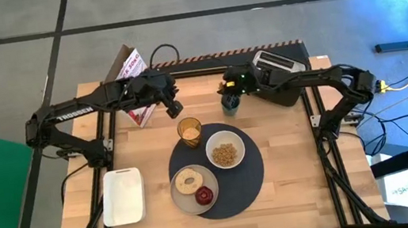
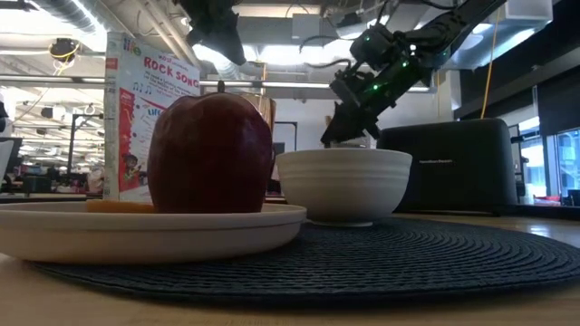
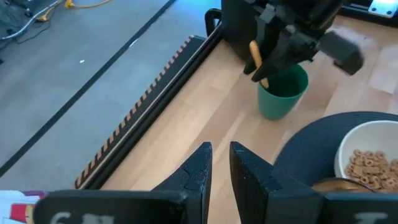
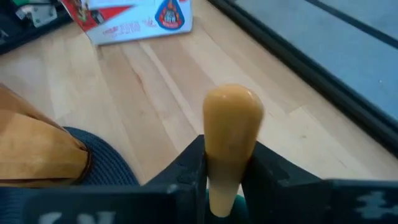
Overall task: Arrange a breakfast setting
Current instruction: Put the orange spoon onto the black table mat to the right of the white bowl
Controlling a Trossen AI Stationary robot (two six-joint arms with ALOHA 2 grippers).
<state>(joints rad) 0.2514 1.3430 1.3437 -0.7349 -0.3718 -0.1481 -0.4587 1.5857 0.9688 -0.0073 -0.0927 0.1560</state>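
The round dark grey mat (image 1: 245, 180) holds the white bowl (image 1: 225, 150) of cereal, the white plate (image 1: 186, 199) with an apple and a ring of bread, and, on its far left edge, the amber tumbler (image 1: 190, 131). My right gripper (image 1: 226, 91) is shut on the orange-handled spoon (image 3: 255, 57) above a green cup (image 3: 283, 93) near the black toaster (image 1: 277, 68). My left gripper (image 3: 221, 163) hangs empty just beyond the tumbler, its fingers a narrow gap apart. My right gripper pinches the spoon's orange handle (image 4: 227, 168) between its two fingers, a little below the rounded free end (image 4: 233, 115), which sticks out past them. The fingers come from above, slanting down. The spoon stands steeply over the green cup, and its lower end is hidden.
A cereal box (image 1: 132, 88) stands at the far left, behind my left gripper. A white rectangular tray (image 1: 123, 196) lies at the near left. The toaster stands at the far right edge. Bare wood lies between the cup and the mat.
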